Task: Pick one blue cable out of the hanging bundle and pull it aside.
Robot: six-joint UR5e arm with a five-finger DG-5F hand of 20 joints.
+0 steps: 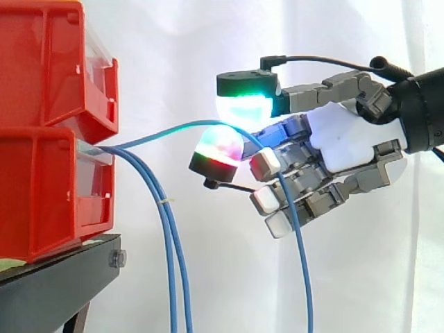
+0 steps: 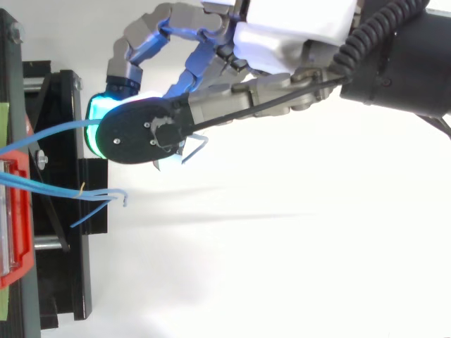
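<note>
One blue cable (image 1: 159, 133) runs from between the red bins, arches rightward, passes between two glowing fingertips (image 1: 244, 104) and drops straight down in front of the curled fingers. My hand (image 1: 340, 139) comes in from the right, well away from the bins, with its fingers curled round that cable. From above, the hand (image 2: 296, 28) sits at the upper middle and the same cable (image 2: 49, 132) stretches from the bin's edge to its cyan pad. The other blue cables (image 1: 170, 243) hang close to the stand, held together by a small tie.
Two red bins (image 1: 48, 69) are stacked on a black stand (image 1: 55, 284) at the left. A white curtain lies behind everything. Open room lies below the hand and to the right of the hanging cables.
</note>
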